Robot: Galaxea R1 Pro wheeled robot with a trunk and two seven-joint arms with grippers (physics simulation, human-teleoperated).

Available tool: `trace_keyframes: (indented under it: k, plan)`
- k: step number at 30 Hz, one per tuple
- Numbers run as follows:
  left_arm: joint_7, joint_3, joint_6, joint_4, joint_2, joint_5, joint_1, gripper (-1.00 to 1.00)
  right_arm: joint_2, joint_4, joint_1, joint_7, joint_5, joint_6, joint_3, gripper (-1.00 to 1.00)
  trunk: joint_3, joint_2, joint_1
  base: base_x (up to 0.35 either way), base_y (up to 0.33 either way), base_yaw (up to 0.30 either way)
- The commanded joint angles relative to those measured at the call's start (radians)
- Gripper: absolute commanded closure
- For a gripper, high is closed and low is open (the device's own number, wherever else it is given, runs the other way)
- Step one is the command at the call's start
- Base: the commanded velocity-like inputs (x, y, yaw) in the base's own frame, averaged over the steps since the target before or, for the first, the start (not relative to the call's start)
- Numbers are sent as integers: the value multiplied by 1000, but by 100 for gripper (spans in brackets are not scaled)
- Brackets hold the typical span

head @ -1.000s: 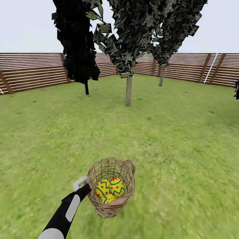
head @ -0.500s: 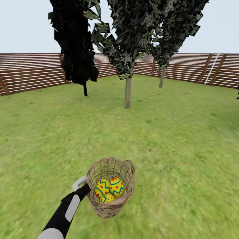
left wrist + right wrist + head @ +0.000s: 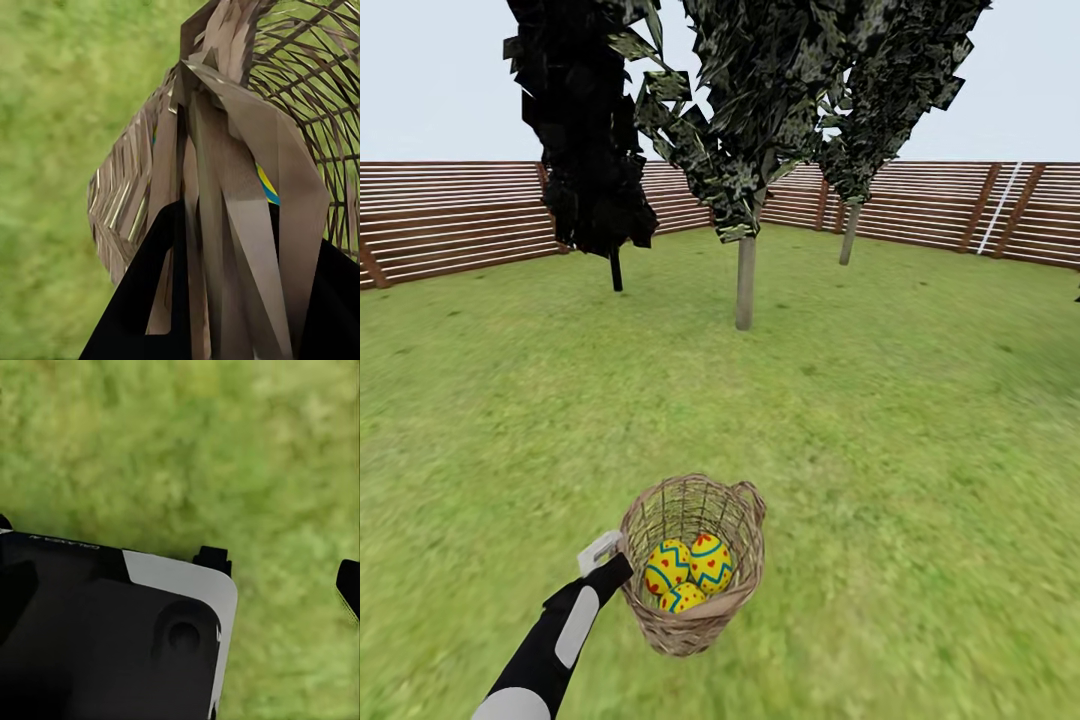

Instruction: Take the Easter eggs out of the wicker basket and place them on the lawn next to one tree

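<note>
My left gripper (image 3: 616, 560) is shut on the left rim of the wicker basket (image 3: 695, 625), which it holds tilted above the lawn (image 3: 880, 450). Three yellow Easter eggs (image 3: 690, 570) with blue zigzags and red spots lie together inside it. In the left wrist view the black fingers (image 3: 142, 292) pinch the braided rim of the basket (image 3: 225, 180), and a sliver of an egg (image 3: 266, 187) shows through the weave. A tree (image 3: 745, 285) with a pale trunk stands straight ahead, mid-lawn. My right gripper (image 3: 182, 592) hangs open over bare grass.
A dark tree with a thin black trunk (image 3: 616, 270) stands left of the pale one, and another pale-trunked tree (image 3: 848, 235) is farther back right. A brown slat fence (image 3: 450, 225) rings the garden. Part of my black-and-white body (image 3: 112, 637) lies under the right wrist.
The whole view has shifted slightly: the trees sit a little lower and nearer, so the camera moved. The basket and left arm keep their place in the picture.
</note>
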Motion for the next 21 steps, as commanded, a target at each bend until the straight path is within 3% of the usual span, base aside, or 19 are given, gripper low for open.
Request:
trace_keyframes:
  k: [1, 21]
  plan:
    - [5, 3, 6, -3, -1, 13, -1, 100, -1, 2, -1, 2, 10, -4, -8, -100, 2, 6, -3, 321, -5, 0]
    - [5, 4, 6, -2, 0, 14, 0, 100, -1, 2, -1, 2, 9, -6, -9, -100, 65, 146, -80, 329, 0, 0]
